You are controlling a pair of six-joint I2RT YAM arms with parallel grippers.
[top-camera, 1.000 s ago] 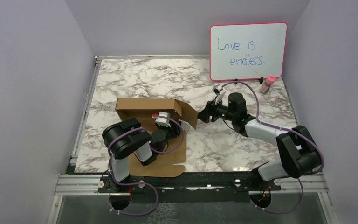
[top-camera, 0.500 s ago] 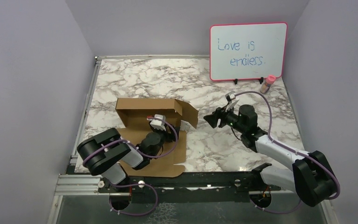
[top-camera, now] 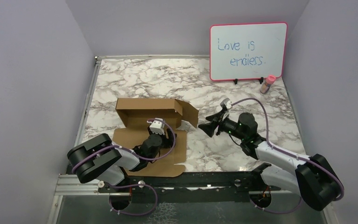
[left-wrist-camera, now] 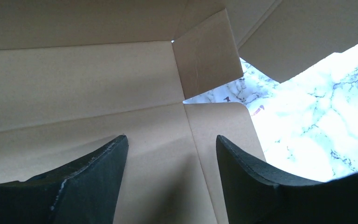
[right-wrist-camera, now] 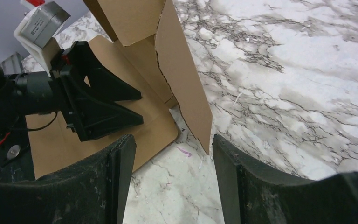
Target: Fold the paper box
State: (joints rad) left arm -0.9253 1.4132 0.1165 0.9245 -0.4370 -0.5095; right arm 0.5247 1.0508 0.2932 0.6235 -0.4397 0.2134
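The paper box (top-camera: pixel 142 108) is brown cardboard, partly folded, with its back wall raised and a side flap (top-camera: pixel 189 115) standing out to the right. Its flat front panel (top-camera: pixel 163 164) lies on the table. My left gripper (top-camera: pixel 168 135) is open and empty, low over the flat panel (left-wrist-camera: pixel 168 186) inside the box. My right gripper (top-camera: pixel 204 127) is open and empty, just right of the side flap (right-wrist-camera: pixel 186 88), apart from it. The left gripper (right-wrist-camera: pixel 121 109) also shows in the right wrist view.
A pink-framed whiteboard (top-camera: pixel 248 51) stands at the back right, with a small pink-capped bottle (top-camera: pixel 267 84) beside it. The marble table (top-camera: pixel 261 112) is walled in by purple panels. A metal rail (top-camera: pixel 191 179) runs along the near edge.
My left arm has dropped lower and drawn back toward the near edge, the gripper staying over the flat panel. My right gripper pulled back from the side flap, then came slightly toward the near edge and higher.
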